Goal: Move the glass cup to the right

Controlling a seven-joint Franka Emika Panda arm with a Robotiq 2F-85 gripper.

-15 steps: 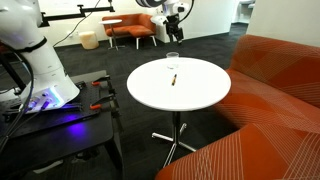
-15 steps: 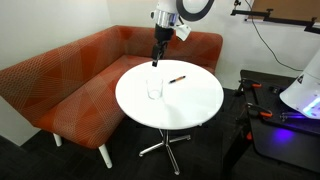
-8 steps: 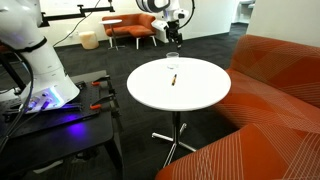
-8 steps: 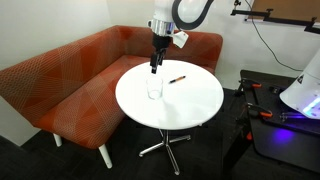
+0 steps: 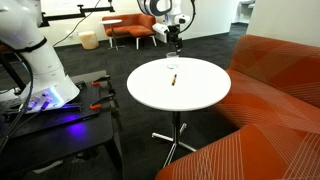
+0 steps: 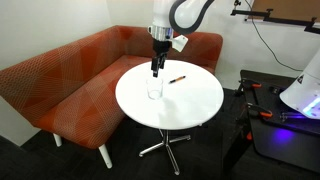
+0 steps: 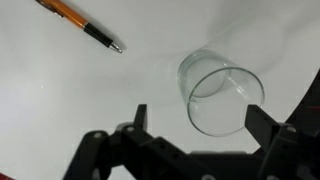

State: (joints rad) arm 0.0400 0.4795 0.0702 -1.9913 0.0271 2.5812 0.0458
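The glass cup stands upright on the white table, pen at its ten o'clock; the gripper hovers above, wide and empty. Light, slick, fragile: probably best pinched gently across mid-wall.

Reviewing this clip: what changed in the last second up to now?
The gripper came down toward the glass cup and now hangs just above it, jaws open; nothing was grasped or released. The glass cup, the pen and the white table stayed put.
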